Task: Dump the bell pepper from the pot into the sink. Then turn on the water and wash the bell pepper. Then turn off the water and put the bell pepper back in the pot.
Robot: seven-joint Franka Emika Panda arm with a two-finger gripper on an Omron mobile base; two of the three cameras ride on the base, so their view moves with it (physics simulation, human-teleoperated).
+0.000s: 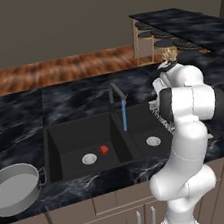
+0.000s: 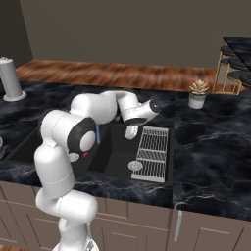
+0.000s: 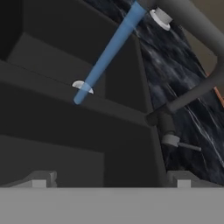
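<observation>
Claw (image 3: 109, 181) spread fully wide, holding nothing, poised over the sink (image 1: 62, 141) by the drying rack (image 2: 153, 149). Just ahead of it stands the dark faucet (image 3: 183, 98), a blue stream of water (image 3: 107, 52) falling from its spout. Beyond the stream, in the far basin, the bell pepper (image 1: 104, 149) lies beside the drain (image 1: 89, 159). Farthest off, the pot (image 1: 14, 189) sits on the countertop (image 1: 15, 127).

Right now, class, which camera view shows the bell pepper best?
The left base view: the bell pepper lies unobstructed in the sink's left basin beside the drain. In the right base view, the arm covers that basin.
</observation>
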